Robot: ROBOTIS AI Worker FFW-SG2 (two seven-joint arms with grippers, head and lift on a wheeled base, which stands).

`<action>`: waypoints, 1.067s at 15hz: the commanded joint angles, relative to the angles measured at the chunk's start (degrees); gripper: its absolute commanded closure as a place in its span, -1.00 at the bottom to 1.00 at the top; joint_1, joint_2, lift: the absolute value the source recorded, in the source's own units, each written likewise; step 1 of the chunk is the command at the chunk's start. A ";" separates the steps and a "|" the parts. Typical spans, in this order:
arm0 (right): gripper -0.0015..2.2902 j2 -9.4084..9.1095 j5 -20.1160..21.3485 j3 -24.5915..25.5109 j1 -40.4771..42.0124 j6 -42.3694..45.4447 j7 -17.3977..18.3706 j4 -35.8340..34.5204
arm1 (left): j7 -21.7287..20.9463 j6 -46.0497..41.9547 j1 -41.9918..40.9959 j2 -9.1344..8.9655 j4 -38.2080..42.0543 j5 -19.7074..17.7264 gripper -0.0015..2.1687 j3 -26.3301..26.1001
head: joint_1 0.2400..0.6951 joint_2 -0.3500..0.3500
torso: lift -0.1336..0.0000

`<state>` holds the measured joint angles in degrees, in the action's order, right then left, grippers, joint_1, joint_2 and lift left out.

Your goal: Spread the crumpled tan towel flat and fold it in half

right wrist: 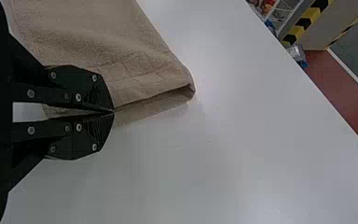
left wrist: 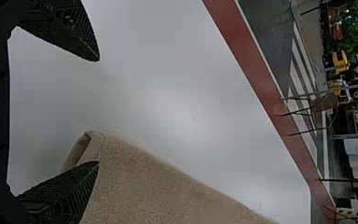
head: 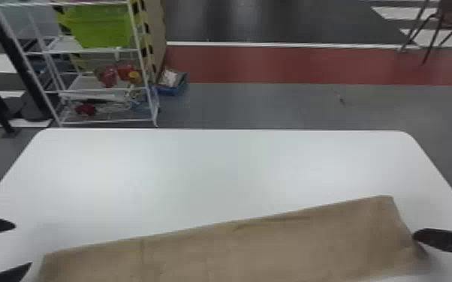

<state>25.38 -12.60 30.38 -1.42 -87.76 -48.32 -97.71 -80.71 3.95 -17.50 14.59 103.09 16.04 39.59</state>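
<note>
One-sided tugging could skew the towel (head: 236, 251); at the head view's lower right, the right gripper (head: 414, 236) is nearly shut beside it; lower left, the left gripper (head: 23, 245) gapes.

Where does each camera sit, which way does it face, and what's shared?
Head view: on the head, facing forward and down over table and towel; left claw and right claw at the sides.
Left wrist view: on that wrist, looking past its claw across the table.
Right wrist view: on that wrist, looking past its claw at the towel's end.
Shared: all three show towel and table.
</note>
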 commanded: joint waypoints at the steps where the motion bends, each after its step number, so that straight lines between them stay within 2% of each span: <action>1: -0.17 0.02 -0.14 0.56 0.01 -0.44 0.16 -0.47 | -0.06 -0.12 -0.08 0.00 0.00 -0.05 -0.88 0.05 | 1.00 -0.02 | -0.84; 2: -0.25 -0.06 0.30 0.21 -0.08 -0.44 0.42 -0.47 | -0.15 -0.12 -0.08 0.00 0.00 -0.05 -0.88 -0.04 | 1.00 -0.03 | -0.84; 4: -0.26 -0.15 1.18 -0.58 -0.69 -0.09 0.77 0.23 | -0.24 -0.12 -0.08 0.00 0.00 -0.14 -0.87 0.05 | 1.00 -0.04 | -0.84; 5: -0.33 -0.15 1.53 -1.02 -0.87 -0.09 0.77 0.41 | -0.24 -0.12 -0.08 0.00 0.09 -0.22 -0.87 0.05 | 1.00 -0.04 | -0.84; 10: -0.31 -0.42 3.55 -4.36 -1.57 0.44 0.95 0.85 | -0.24 -0.12 -0.08 0.00 0.00 -0.22 -0.87 0.05 | 1.00 -0.01 | -0.84; 11: -0.23 -0.50 3.73 -4.54 -1.66 0.44 0.95 0.85 | -0.24 -0.12 -0.08 0.00 0.00 -0.22 -0.87 0.13 | 1.00 0.00 | -0.84; 12: 0.04 -0.42 3.73 -4.54 -1.83 0.26 0.69 0.76 | -0.24 -0.12 -0.16 0.00 0.00 -0.22 -0.87 0.22 | 1.00 0.01 | -0.84; 13: 0.19 -0.42 3.11 -3.74 -1.83 0.08 0.34 0.67 | -0.24 -0.12 -0.16 0.00 -0.09 -0.22 -0.87 0.22 | 1.00 0.02 | -0.84; 16: 0.24 -0.06 -0.14 -0.41 0.28 -1.85 -0.37 -1.79 | -0.24 -0.12 -0.25 0.09 -0.17 -0.22 -0.86 0.31 | 1.00 0.03 | -0.84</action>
<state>25.07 -10.86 28.35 -2.58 -88.53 -48.54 -97.83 -80.94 3.83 -17.68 14.59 103.00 15.82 39.87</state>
